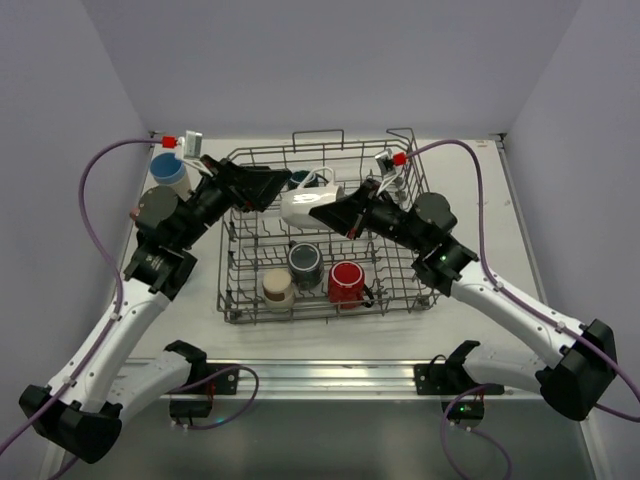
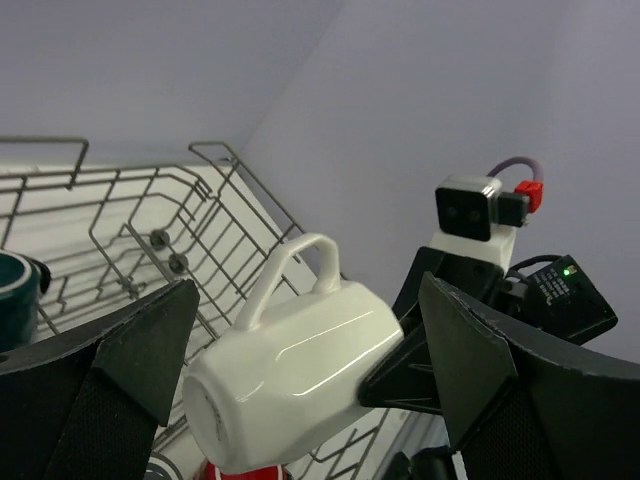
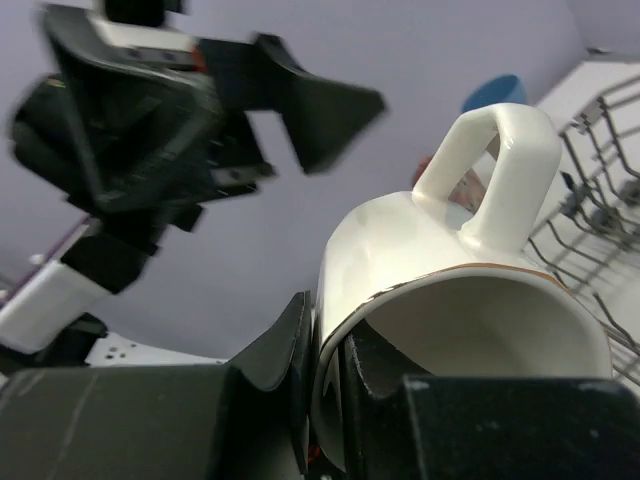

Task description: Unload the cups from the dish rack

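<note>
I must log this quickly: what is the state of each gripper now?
Left gripper: open, holding nothing, its fingers wide and clear of the white mug.
Right gripper: closed on the white mug's rim.

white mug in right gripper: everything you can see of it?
The white mug looks like glossy glazed ceramic, with faceted sides, a squared loop handle and a thin brownish rim line. It looks empty inside. It lies on its side in the air above the dish rack, handle up, base toward the left arm. The right gripper pinches its wall at the rim, one finger inside, one outside. The open left gripper is clear of it.
</note>
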